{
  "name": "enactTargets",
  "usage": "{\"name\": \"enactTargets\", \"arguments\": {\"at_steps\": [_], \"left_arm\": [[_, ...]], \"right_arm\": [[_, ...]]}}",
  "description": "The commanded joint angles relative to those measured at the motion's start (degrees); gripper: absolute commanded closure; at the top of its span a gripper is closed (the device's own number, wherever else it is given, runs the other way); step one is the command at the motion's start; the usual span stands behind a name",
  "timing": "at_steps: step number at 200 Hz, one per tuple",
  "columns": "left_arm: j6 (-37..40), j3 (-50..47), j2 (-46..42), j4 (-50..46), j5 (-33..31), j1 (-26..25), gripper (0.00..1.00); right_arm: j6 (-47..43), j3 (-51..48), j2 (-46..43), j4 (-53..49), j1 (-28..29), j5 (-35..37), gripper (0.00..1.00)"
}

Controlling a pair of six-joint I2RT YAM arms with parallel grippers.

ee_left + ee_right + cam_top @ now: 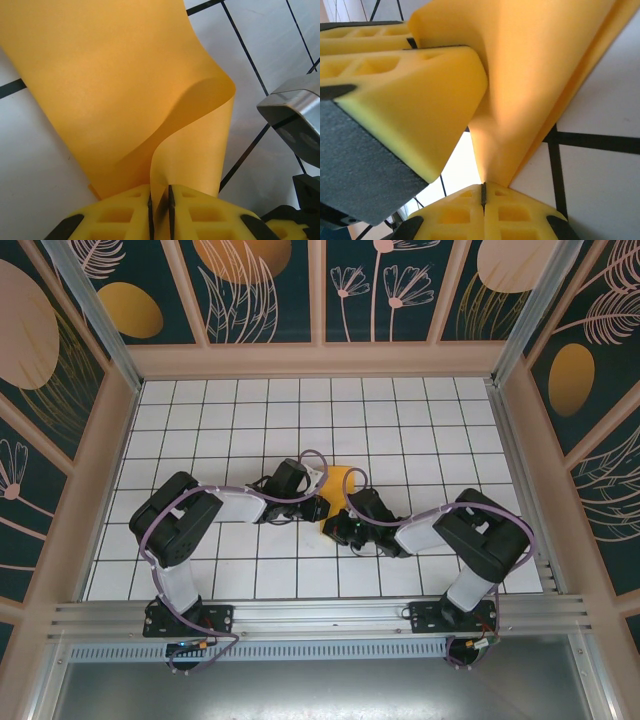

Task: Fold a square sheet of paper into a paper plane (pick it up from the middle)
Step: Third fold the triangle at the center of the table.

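We see the left gripper [160,200] nipped almost closed on an edge of the orange-yellow sheet of paper [115,85], which rises from the pads and curls over in a loose bend. The right gripper [483,192] is pressed fully together on another part of the same sheet, just beside the left one. The paper lies over the middle of the white grid table [400,420], between the two arms.

Square sheet of paper [125,90] — upper edge out of frame
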Motion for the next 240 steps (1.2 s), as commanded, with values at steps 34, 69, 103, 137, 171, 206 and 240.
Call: {"name": "enactTargets", "arguments": {"at_steps": [34, 69, 103, 137, 171, 206, 240], "left_arm": [[1.1, 0.1, 3.5, -3.8, 2.0, -0.4, 0.81], [1.1, 0.5, 3.7, -3.8, 2.4, -0.5, 0.8], [1.3, 0.8, 4.0, -4.2, 2.5, -0.4, 0.8], [1.2, 0.9, 4.0, -4.2, 2.5, -0.5, 0.81], [1.2, 0.8, 4.1, -4.3, 2.4, -0.5, 0.8], [1.3, 0.7, 3.7, -4.7, 1.8, -0.4, 0.81], [1.3, 1.1, 3.8, -5.0, 1.8, -0.4, 0.8]], "right_arm": [[0.8, -1.7, -4.3, -1.9, 0.8, 2.1, 1.0], [0.6, -0.7, -5.0, 1.0, 0.5, 0.9, 1.0], [0.9, 1.1, -1.1, 2.4, 0.4, 0.7, 1.0], [1.5, 0.8, 2.1, 1.8, 0.4, 1.0, 1.0], [0.7, 0.0, 0.9, -1.1, 0.5, 0.6, 1.0], [-1.6, -0.1, -6.1, -4.0, -2.2, 0.4, 1.0], [-3.4, -1.6, -8.9, -5.0, -6.5, -1.4, 1.0]]}}
